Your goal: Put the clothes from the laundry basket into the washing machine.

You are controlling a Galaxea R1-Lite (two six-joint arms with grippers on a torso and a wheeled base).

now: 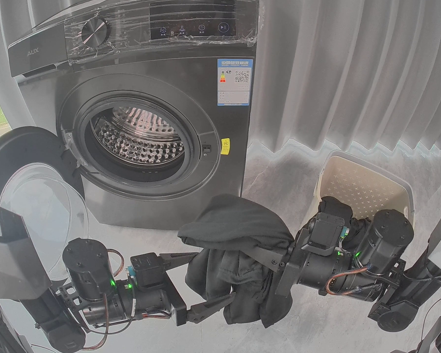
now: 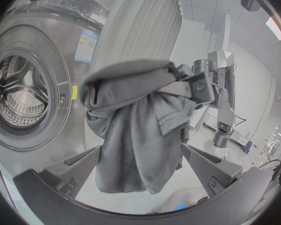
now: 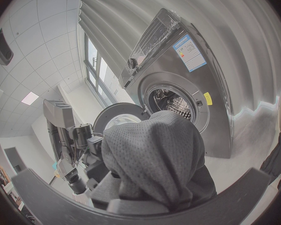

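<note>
I am holding the garment (image 1: 235, 226) clamped in my right pincer (image 1: 272, 261), left pincer (image 1: 214, 276) apart around its hanging end, to steady it toward the washing machine (image 1: 147, 74) at eleven o'clock

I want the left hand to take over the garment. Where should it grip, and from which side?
Grip the bunch of the garment hanging below the right hand, coming from the robot's left. It droops between the open left hand's fingers, so closing there should likely gather it.
</note>
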